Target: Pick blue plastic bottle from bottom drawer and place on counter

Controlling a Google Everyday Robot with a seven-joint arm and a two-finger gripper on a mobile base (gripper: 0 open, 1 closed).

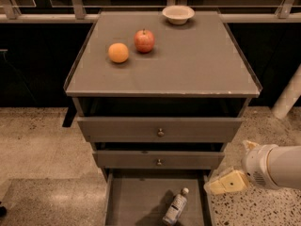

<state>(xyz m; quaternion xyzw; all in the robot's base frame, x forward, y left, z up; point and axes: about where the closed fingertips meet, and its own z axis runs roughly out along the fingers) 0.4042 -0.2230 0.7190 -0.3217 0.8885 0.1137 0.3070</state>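
The bottle lies on its side on the floor of the pulled-out bottom drawer, cap toward the cabinet, not yet grasped. The gripper hangs just outside the drawer's right wall, near the bottle but apart from it, apparently held low to reach in; it is fully open. The table above carries an apple, an orange and a bowl toward its back, so the front looks suitable for set-down.
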